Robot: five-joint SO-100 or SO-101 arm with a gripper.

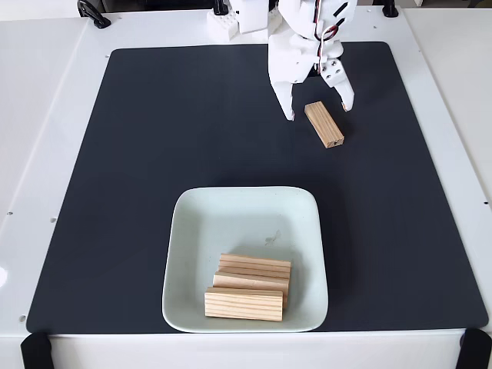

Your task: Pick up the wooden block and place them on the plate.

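One wooden block lies flat on the black mat, angled, at the upper right of the fixed view. My white gripper hangs over its far end, open, one fingertip left of the block and the other right of it. The fingers do not touch it. Three more wooden blocks are piled in the near half of the plate, the front one close to the near rim.
The black mat covers most of a white table. White arm base parts stand at the far edge. Black clamps sit at the near corners.
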